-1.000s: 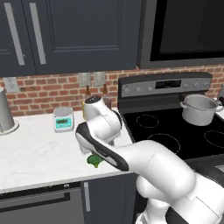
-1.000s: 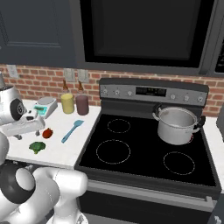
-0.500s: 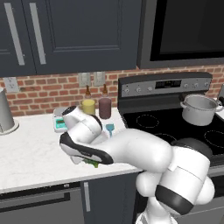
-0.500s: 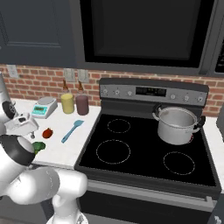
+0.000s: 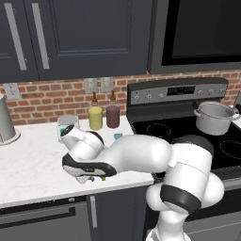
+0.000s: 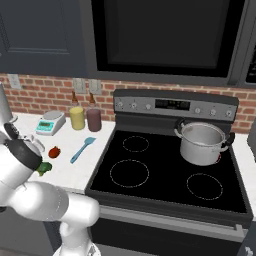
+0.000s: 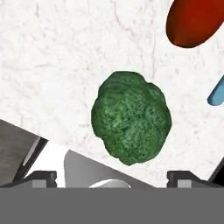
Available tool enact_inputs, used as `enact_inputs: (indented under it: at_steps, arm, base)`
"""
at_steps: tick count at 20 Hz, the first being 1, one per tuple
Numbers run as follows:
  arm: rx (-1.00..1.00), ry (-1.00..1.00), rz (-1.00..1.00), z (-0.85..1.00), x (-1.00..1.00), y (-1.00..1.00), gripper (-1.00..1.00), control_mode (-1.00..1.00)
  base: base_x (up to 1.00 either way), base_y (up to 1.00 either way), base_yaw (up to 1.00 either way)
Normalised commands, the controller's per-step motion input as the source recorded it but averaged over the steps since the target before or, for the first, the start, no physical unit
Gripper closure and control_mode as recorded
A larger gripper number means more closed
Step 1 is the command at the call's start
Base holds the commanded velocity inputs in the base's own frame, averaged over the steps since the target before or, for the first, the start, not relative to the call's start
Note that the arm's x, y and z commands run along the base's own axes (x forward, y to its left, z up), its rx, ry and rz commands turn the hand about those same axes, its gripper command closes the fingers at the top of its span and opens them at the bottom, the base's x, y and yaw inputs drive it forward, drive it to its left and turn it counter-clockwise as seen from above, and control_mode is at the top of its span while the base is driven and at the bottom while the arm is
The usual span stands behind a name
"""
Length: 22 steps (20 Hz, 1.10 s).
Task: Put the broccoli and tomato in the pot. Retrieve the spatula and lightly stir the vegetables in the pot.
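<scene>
The broccoli [image 7: 131, 118] lies on the white counter, right in front of my open gripper [image 7: 113, 177], whose two fingertips stand wide apart below it and touch nothing. The same broccoli [image 6: 44, 168] peeks out beside my hand near the counter's front edge, and a sliver of the broccoli [image 5: 102, 178] shows under the hand. The tomato [image 6: 54, 151] rests just behind it, also seen as the tomato [image 7: 194, 22]. The light-blue spatula [image 6: 82, 149] lies to the right of both. The steel pot [image 6: 201, 142] stands on the stove's back right burner.
A yellow jar [image 6: 77, 118], a maroon jar [image 6: 93, 119] and a small scale [image 6: 50, 123] stand along the brick wall. A steel canister [image 5: 4, 120] is at the far left. The counter's front edge [image 7: 26, 131] runs close beside the broccoli.
My arm has swung left and down over the counter, bringing the hand low over the broccoli near the front edge. The vegetables, spatula and pot have stayed put.
</scene>
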Motion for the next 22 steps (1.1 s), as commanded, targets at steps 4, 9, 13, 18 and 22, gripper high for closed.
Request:
enact_inputs:
  at_steps: [4,9,13,18,22]
  arm:
    - [0.00,-0.03,0.09,-0.30,0.30,0.00,-1.00,-1.00]
    - [0.00,-0.08,0.08,-0.21,0.20,0.00,-1.00,-1.00]
    - [0.00,-0.09,0.08,-0.21,0.10,0.00,-1.00,-1.00]
    - [0.00,-0.09,0.05,-0.14,0.02,-0.02,-1.00,-1.00]
    - [0.00,-0.07,0.01,-0.01,0.00,-0.18,-1.00,-1.00]
  base:
    - [0.00,0.00,0.00]
    - [0.00,0.00,0.00]
    - [0.00,0.00,0.00]
    - [0.00,0.00,0.00]
    - [0.00,0.00,0.00]
